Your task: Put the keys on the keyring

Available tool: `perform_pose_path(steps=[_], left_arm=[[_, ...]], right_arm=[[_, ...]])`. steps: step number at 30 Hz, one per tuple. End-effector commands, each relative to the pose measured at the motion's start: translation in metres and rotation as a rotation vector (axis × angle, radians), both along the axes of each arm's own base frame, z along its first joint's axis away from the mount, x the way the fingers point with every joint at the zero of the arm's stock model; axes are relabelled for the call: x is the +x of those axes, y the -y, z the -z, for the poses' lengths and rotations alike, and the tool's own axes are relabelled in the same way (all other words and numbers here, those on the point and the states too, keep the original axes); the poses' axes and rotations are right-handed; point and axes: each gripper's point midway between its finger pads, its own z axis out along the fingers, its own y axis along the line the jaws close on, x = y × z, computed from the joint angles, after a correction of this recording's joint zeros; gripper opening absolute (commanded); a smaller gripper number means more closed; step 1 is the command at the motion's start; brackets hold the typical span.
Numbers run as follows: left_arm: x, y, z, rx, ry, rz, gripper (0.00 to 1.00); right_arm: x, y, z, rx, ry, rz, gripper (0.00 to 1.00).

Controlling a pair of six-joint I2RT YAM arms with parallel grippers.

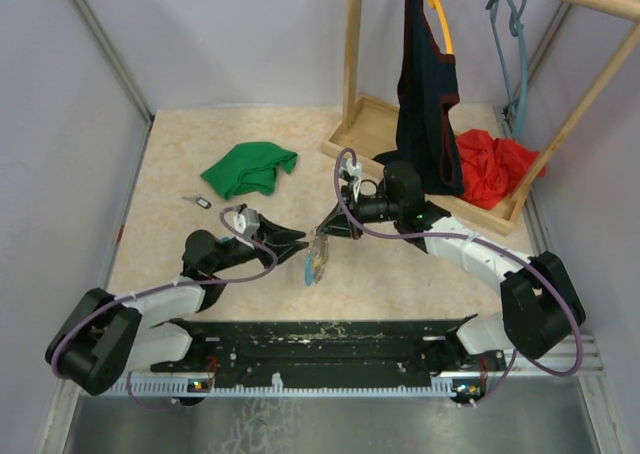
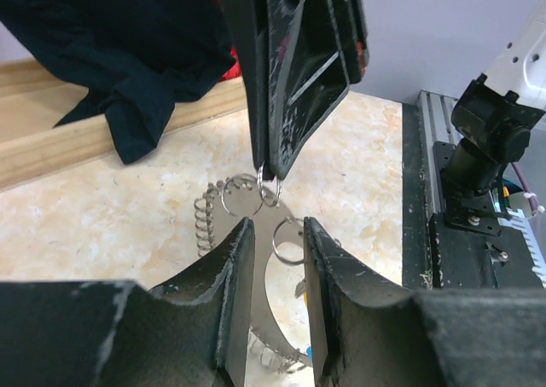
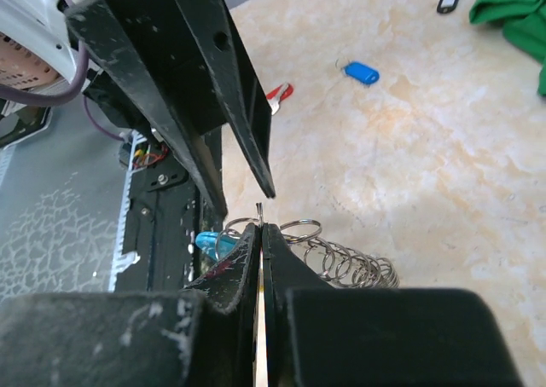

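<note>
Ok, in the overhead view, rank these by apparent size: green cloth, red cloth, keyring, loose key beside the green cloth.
1. green cloth and red cloth: too alike to rank, and the red is partly hidden
2. keyring
3. loose key, smallest

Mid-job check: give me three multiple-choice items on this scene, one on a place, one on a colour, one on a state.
1. Where is the blue key? A on the table; B in a bowl; C on a shelf.
2. What colour is the cloth on the table? A yellow; B green; C white.
3. How is the right hand? A wide open; B shut on the keyring; C shut on nothing.
Answers: 1 A: it lies on bare tabletop. 2 B: plainly green. 3 B: it pinches a small ring.
</note>
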Motion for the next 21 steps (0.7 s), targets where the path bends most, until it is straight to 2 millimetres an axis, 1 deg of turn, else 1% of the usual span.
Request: perform_pose_path(steps=[1,7,14,21], left_arm=[[0.009,0.002,-0.009,-0.050,-0.054,-0.015,0.34],[0.009,0.009,-0.014,-0.079,-0.093,0.029,0.31],[0.008,0.010,-0.022,-0.129,-0.095,0.051,0.31],[0.010,0.010,-0.023,-0.159,-0.110,0.053,0.29]], right_arm=[[0.002,-0.007,-0.046,0.124,0.196,-0.046,0.00],[0.001,-0.009,-0.044,0.137,0.218,-0.054,0.00],[-0.002,-0.009,-0.041,0.144,0.227,-0.062,0.00],[-0.005,-0.011,-0.039,0.149,0.231,-0.078,0.00]])
